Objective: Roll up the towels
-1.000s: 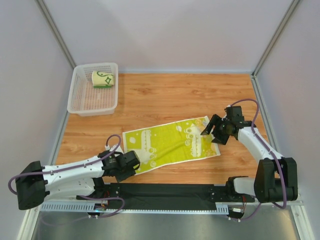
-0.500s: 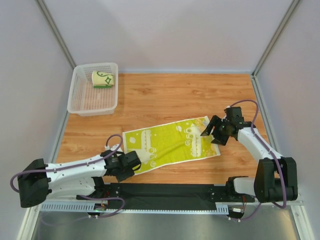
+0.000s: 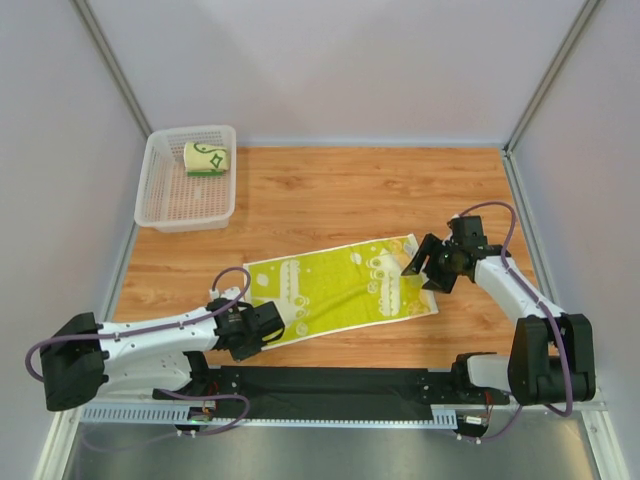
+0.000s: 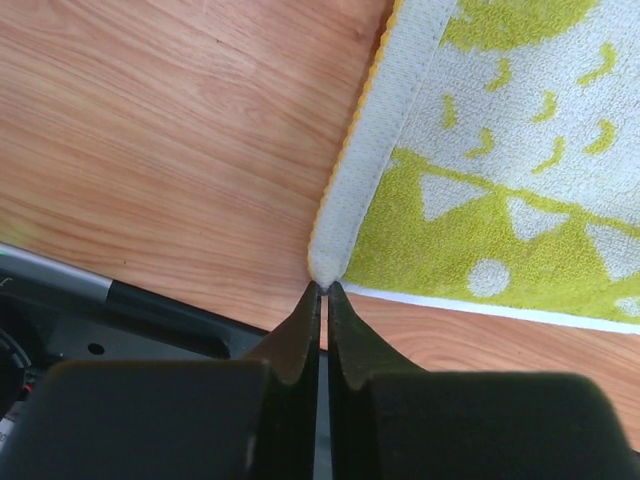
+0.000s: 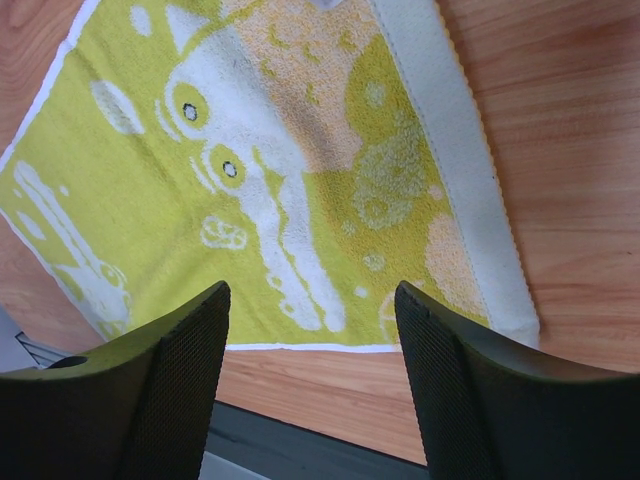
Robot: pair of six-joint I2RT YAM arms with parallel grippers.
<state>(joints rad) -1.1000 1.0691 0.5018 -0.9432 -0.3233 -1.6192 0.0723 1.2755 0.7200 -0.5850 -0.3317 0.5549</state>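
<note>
Comparing with the frames of a second ago, the left gripper (image 4: 320,288) is found closed where it then stood part open. Its jaws are pressed together with only a hairline slit between them, at the near-left corner of the yellow-green towel (image 3: 340,285). The rounded corner of the cloth meets the fingertips; whether any cloth is actually pinched cannot be told from the wrist view. The towel is otherwise unchanged, spread flat and slanted across the middle of the wooden table (image 3: 350,190). The right gripper (image 5: 310,300) is little altered: its jaws are held wide apart over the towel's right end, nothing between them. The green-lined towel (image 3: 207,158) is seen already rolled inside the white basket (image 3: 160,205) at the far left. It is judged that one towel is finished and that rolling of the second is only being started from the left corner. No brand, label or readable writing is found; only printed cartoon shapes are seen on the cloth.
</note>
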